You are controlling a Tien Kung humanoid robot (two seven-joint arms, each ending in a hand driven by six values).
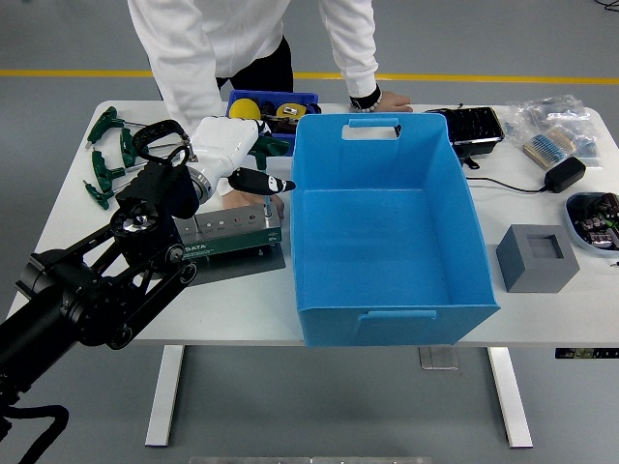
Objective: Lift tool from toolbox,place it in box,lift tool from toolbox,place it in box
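Observation:
The small blue toolbox [286,102] stands at the table's back, holding a yellow tape measure [244,104] and other tools. A green-handled tool [274,147] stands upright in the grey Sata case. My left hand [230,147], white with black tips, hovers just left of that tool, over the grey Sata case [227,237]; its back faces the camera and I see nothing held. The big blue box [387,222] stands open and bare inside, right of the hand. A person's hand [275,205] rests on the case under my hand. My right arm is out of view.
The person in white leans over the far side, the other hand [392,100] flat on the table. Green-handled tools [104,159] lie far left. A grey block [537,256], black tray [474,126], power adapter [564,174], bags [556,121] and a bowl [595,217] sit right.

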